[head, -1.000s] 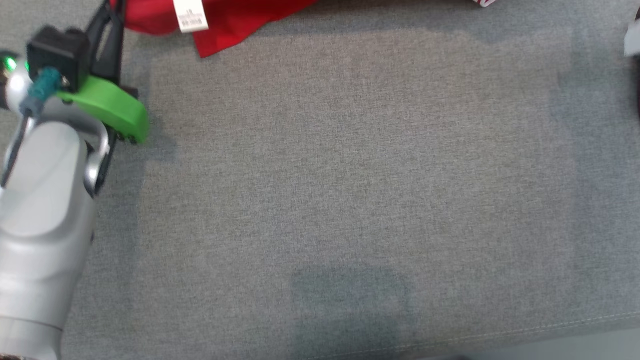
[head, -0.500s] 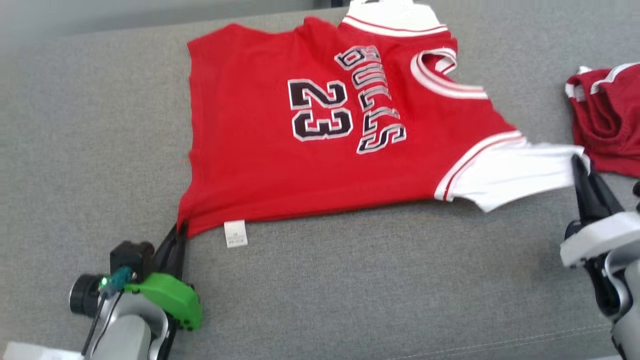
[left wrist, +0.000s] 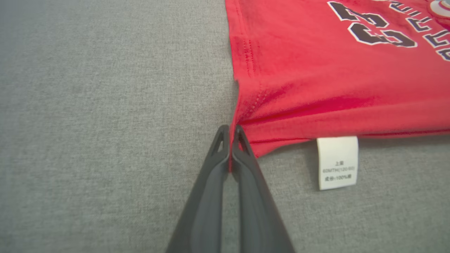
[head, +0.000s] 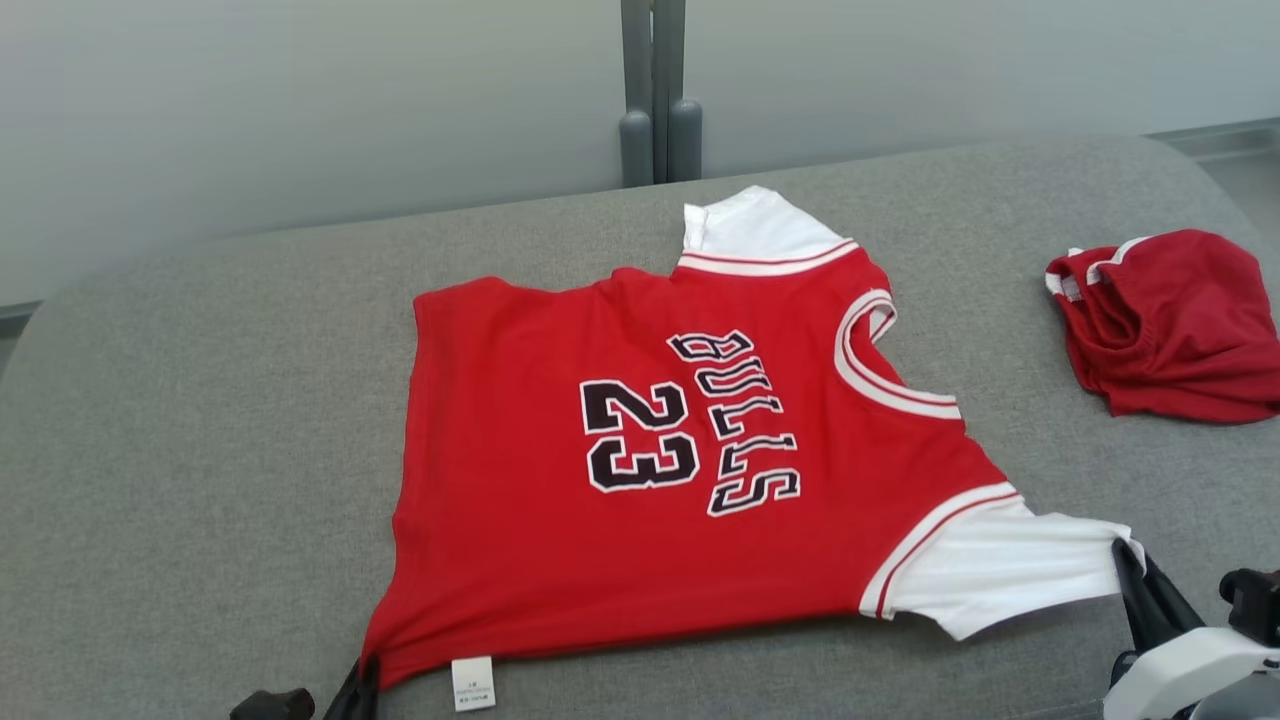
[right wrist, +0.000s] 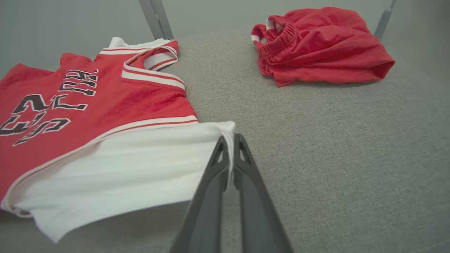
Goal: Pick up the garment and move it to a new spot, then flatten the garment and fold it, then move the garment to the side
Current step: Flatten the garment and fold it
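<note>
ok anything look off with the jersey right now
Mostly flat, but the jersey puckers at its near corner, pinched in the left tool, and its care label sticks out past the near edge. The right tool pinches the white sleeve. Red shorts lie bunched nearby.

Light is soft and even in all my views, bright without glare. The jersey [head: 640,470] throws a narrow dark shadow on the cushion [head: 200,450] under its near edge. My head view is sharp. In my left wrist view the lettering at the top blurs; in the right, the posts [right wrist: 156,19] lean at the edges.
</note>
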Available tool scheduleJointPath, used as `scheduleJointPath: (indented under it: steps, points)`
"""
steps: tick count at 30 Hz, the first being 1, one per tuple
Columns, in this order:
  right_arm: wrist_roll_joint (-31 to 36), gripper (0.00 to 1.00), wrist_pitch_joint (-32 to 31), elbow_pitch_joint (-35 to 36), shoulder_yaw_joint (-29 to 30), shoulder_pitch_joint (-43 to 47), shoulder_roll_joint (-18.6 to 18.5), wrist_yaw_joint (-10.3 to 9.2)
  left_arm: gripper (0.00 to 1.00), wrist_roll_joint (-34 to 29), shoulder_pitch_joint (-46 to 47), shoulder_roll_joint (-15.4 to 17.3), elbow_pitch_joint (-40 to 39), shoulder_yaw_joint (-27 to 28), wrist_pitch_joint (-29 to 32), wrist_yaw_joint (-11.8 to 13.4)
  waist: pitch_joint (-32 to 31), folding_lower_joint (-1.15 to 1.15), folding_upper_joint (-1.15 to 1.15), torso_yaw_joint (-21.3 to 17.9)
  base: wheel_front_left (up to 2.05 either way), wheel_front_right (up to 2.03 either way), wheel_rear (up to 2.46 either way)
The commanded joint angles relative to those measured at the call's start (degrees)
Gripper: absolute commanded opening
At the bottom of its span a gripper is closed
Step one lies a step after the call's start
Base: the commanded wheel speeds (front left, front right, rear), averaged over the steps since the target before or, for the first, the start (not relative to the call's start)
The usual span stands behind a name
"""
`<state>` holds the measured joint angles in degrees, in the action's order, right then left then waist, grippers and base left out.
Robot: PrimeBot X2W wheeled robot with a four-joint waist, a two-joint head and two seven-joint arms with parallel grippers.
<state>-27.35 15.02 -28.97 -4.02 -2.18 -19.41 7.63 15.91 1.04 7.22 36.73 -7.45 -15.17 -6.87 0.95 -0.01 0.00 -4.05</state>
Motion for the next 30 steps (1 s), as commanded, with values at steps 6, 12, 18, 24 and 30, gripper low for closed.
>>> scheduleJointPath:
  steps: [6, 12, 18, 24, 30]
  points:
    - [0.92, 0.0, 0.18, -0.05, 1.36, 3.61, 0.25, -0.27, 0.0, -2.32, -4.97, -0.5, -0.06, 2.24, 0.09, 0.05, -3.88, 0.01, 0.0, 0.24, 0.0, 0.0, 0.0]
    - [1.13, 0.0, 0.18, -0.03, 1.07, 7.15, 0.47, -0.27, 0.0, -3.15, -8.91, -1.83, -0.22, 3.12, 0.08, -0.29, -5.75, 0.01, 0.0, 1.36, 0.0, 0.0, 0.0]
    - [1.47, 0.0, 0.18, -0.01, 1.3, 10.41, 0.14, -0.27, 0.0, -3.83, -12.08, -2.73, -0.3, 4.31, 0.08, -0.35, -6.71, 0.01, 0.0, 2.45, 0.0, 0.0, 0.0]
    - [1.11, 0.0, 0.18, 1.18, 1.48, 14.31, -1.23, -0.27, 0.0, -4.34, -11.1, -3.1, -0.62, 4.66, 0.08, -0.44, -6.76, 0.01, 0.0, 3.27, 0.0, 0.0, 0.0]
    - [1.24, 0.0, 0.18, 6.84, 1.21, 12.59, -0.33, -0.25, 0.0, -4.58, -8.84, -3.62, -3.8, 3.94, 0.07, -0.5, -5.88, 0.01, 0.0, 2.46, 0.0, 0.0, 0.0]
